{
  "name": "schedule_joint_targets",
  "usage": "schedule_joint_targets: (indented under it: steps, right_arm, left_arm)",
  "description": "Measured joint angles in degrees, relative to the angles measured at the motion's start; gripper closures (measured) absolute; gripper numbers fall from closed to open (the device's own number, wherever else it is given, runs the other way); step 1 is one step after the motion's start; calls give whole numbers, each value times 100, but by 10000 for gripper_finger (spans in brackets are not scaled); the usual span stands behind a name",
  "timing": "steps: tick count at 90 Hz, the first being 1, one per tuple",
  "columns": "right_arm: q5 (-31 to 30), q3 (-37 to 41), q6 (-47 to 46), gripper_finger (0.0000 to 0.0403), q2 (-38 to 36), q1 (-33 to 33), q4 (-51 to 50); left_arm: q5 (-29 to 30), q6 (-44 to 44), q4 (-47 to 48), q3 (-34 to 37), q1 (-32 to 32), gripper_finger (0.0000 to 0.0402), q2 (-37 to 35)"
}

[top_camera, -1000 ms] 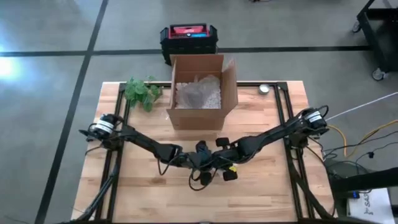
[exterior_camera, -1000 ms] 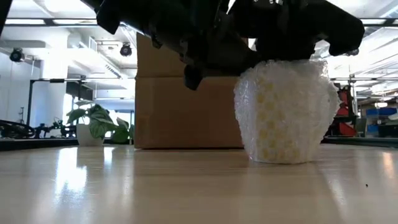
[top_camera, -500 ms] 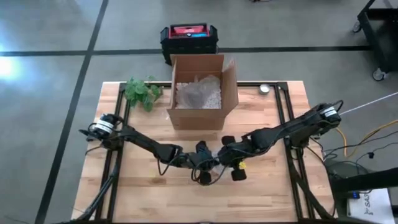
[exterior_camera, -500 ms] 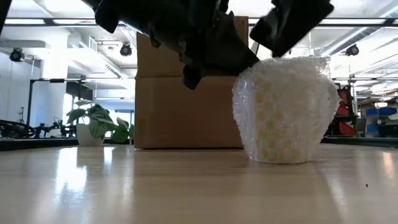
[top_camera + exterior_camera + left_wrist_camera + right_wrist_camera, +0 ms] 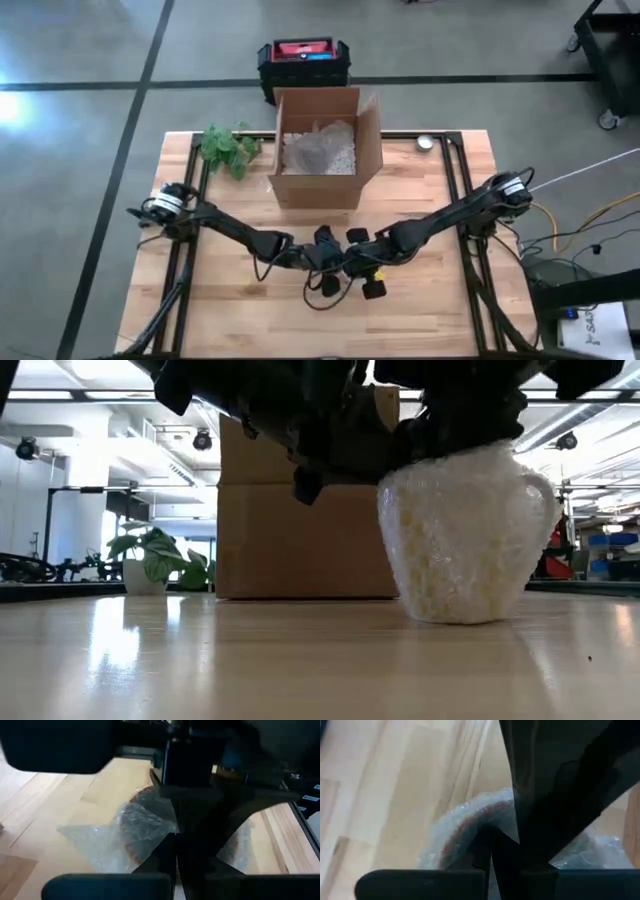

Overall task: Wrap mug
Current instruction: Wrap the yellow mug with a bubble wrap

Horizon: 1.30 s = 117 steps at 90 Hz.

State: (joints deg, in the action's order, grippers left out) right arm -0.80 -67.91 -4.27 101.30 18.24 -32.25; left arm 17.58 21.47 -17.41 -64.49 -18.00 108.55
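Observation:
The mug (image 5: pixel 465 540), covered all round in bubble wrap, stands upright on its base on the wooden table (image 5: pixel 300 660), in front of the cardboard box (image 5: pixel 300 510). Its handle bulges under the wrap on one side (image 5: pixel 543 510). In the high view both arms meet over it near the table's middle. My left gripper (image 5: pixel 326 272) is shut on the wrap at the mug's top. My right gripper (image 5: pixel 362 272) is shut and set down on the mug's top. A reddish rim (image 5: pixel 145 795) shows through the wrap. My left gripper pinches a flap of the bubble wrap (image 5: pixel 150 832) between its two fingers at the mug's top, coming in slanted from above on the table's left side. The mug stays upright on the table. My right gripper presses its shut fingers down on the wrap over the mug's mouth (image 5: pixel 470 827), coming from above on the table's right side. The wrap's top is drawn inward under it (image 5: pixel 450 455).
An open cardboard box (image 5: pixel 322 148) with packing material stands behind the mug. A green plant (image 5: pixel 228 148) is at the back left, a small round object (image 5: pixel 425 143) at the back right. A black and red case (image 5: pixel 303 62) stands on the floor beyond the table.
My right gripper has lifted off the mug's top toward the table's right edge, then come back down onto it. The wrap's top, wide and standing up before, is now pushed in and narrower, and the handle's outline shows. The mug has stayed in place.

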Motion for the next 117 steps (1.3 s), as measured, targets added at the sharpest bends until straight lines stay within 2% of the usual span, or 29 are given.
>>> schedule_joint_targets:
  steps: [33,60,66,74,82,117]
  right_arm:
    - [83,67,-171,403,38,28,254]
    - [36,-162,-208,403,-936,13,-433]
    - [-159,-180,-211,403,-1200,-33,-556]
    - [-894,-113,-360,403,-1390,-85,-636]
    - [-1338,-28,-484,403,-1394,-145,-638]
    - [-1123,253,-506,403,-883,-142,134]
  left_arm:
    - [-6,12,9,2,-8,401,2]
    - [-65,24,-43,0,-11,402,9]
    - [-65,22,-33,0,-11,402,9]
    - [-65,23,-48,0,-11,402,9]
    - [-67,22,-59,0,-11,402,9]
    - [-77,22,-75,0,-9,402,9]
